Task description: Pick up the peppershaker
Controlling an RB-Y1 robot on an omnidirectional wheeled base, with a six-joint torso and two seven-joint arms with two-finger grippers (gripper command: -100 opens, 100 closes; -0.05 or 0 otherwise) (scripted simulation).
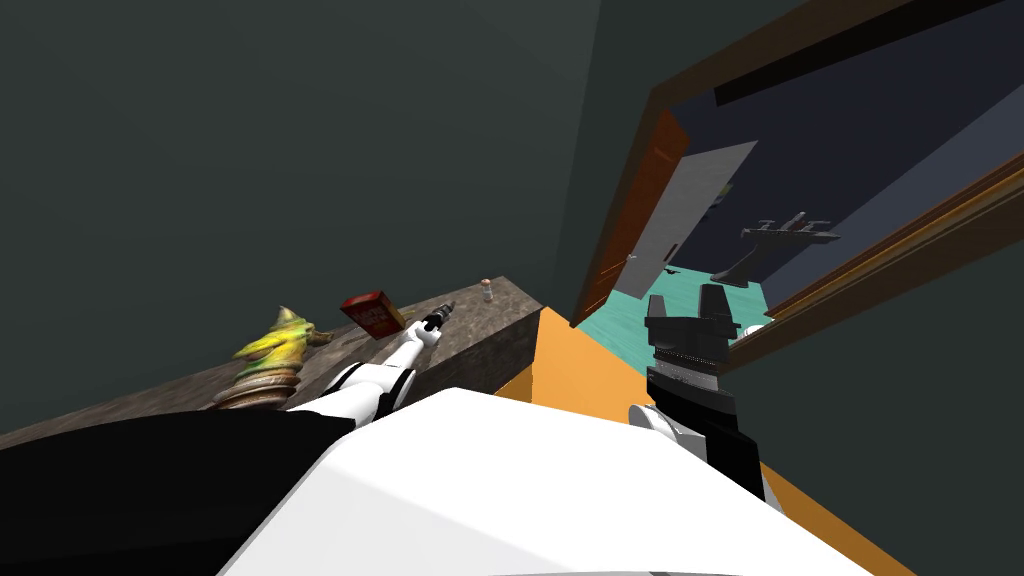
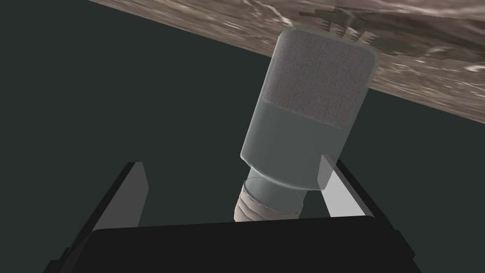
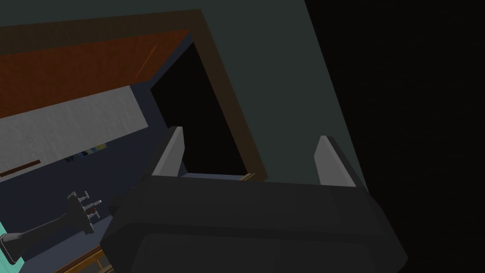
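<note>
Peppershaker (image 1: 486,290) stands upright on the mottled brown-grey stone bench (image 1: 470,335), near its far edge by the dark wall, towards the end of the bench next to the orange floor (image 1: 575,365). Left wrist view: clear body, grey fill in the part nearest the bench, pale ribbed cap (image 2: 258,211) at the pincer end. Left pincer (image 2: 232,166) is released, fingers wide apart, nothing gripped; the shaker sits off-centre in the gap, against one finger (image 2: 338,192) and well clear of the other (image 2: 132,189); whether it actually touches that finger can't be told. Head view puts the left pincer (image 1: 441,314) low over the bench, just short of the shaker, arm stretched across the top. Further back on the bench: a red box (image 1: 374,314), tilted, then a yellow-green figurine (image 1: 275,345) on a brown ringed base. Right pincer (image 1: 690,305) is held up well off to the right by a brown-framed doorway (image 1: 640,170), also released, fingers (image 3: 331,161) spread and gripping nothing
</note>
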